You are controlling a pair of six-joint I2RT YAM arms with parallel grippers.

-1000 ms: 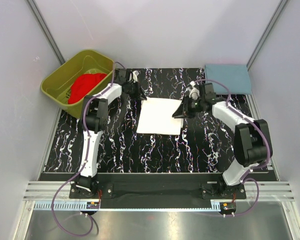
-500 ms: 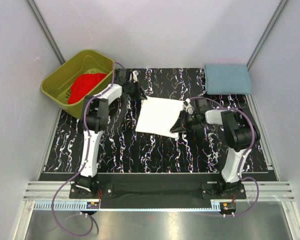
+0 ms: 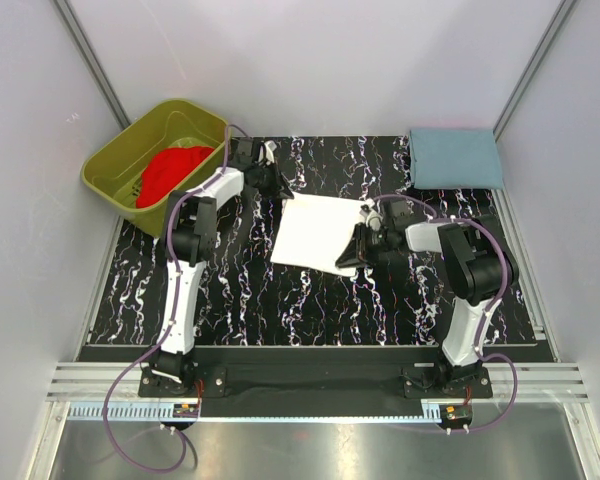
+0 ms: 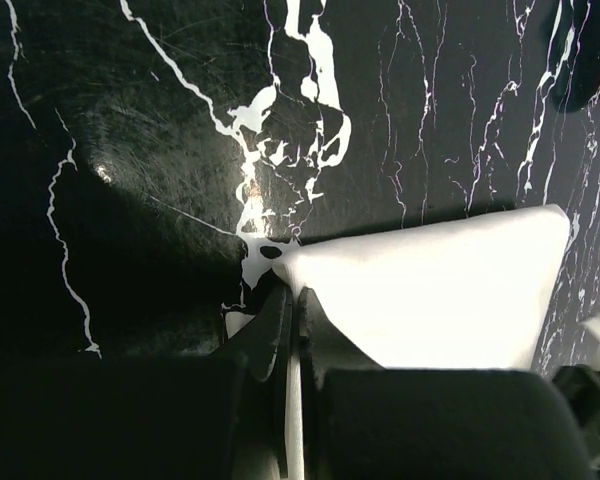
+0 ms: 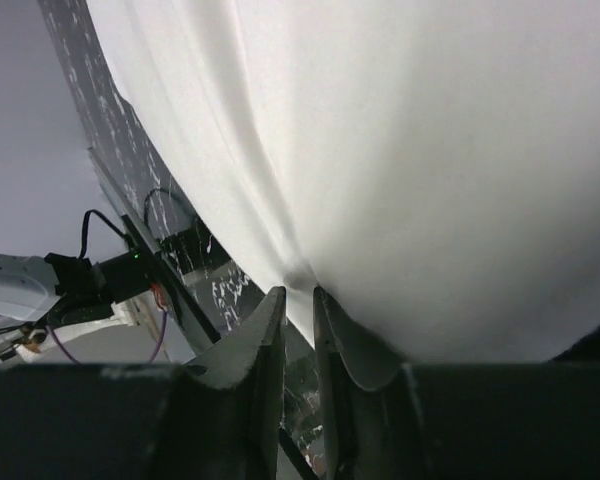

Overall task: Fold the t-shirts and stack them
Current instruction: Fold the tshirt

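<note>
Two t-shirts are counted: one white t-shirt (image 3: 320, 232), one red t-shirt (image 3: 170, 168). One olive tub (image 3: 193, 124) is noted. One folded blue-grey cloth (image 3: 455, 158) is recorded. Two arms are logged: left arm (image 3: 185, 260), right arm (image 3: 475, 270). One marbled table (image 3: 240, 290) is noted.

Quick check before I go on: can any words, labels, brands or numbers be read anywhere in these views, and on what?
None can be read.
The white t-shirt shows no print on its visible face.
The red t-shirt and green tub look plain.
The marked strip along the near rail is too small to read.
</note>
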